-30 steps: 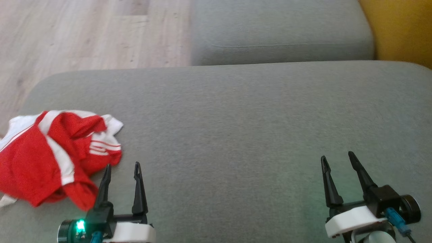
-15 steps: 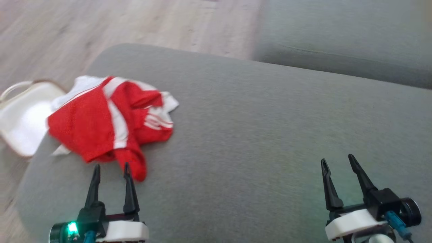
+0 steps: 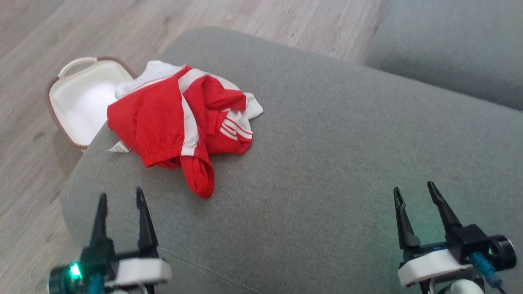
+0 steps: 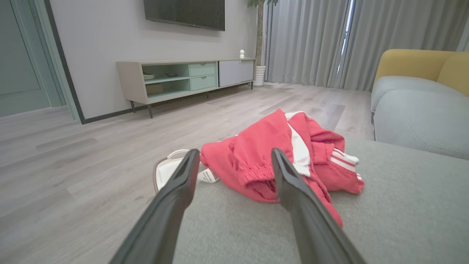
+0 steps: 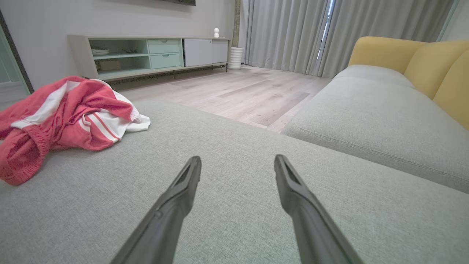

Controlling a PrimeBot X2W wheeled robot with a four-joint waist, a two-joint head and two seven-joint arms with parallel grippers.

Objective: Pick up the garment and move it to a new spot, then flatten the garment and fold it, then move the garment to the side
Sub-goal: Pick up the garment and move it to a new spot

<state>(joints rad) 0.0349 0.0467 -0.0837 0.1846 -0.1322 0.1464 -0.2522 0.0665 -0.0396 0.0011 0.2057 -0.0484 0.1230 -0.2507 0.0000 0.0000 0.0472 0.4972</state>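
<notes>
A crumpled red garment (image 3: 163, 122) with white stripes is seen lying on a grey seat cushion (image 3: 327, 171), just ahead of the left gripper (image 3: 121, 193) and slightly toward its right finger. It is not touched by that gripper. The cloth is bunched over itself, so most of its outline is hidden. An elastic cuff (image 4: 256, 176) is shown nearest the fingertips in the left wrist view. It may be a track jacket, but the folds prevent this from being settled. A small white label (image 3: 119, 147) is seen poking out at the cushion's edge, ahead and to the left of the gripper.

Beyond that edge, a white handled tub (image 3: 77, 102) is set on the wooden floor (image 3: 286, 16), and one side of it is covered by the garment and the cushion.

The left gripper's fingers are held apart with nothing between them. In the head view its base is blurred and cut off by the bottom edge. The right gripper (image 3: 413, 187) is likewise spread and empty over bare cushion, with the garment well off to its left. Its wrist is cropped at the lower edge.
</notes>
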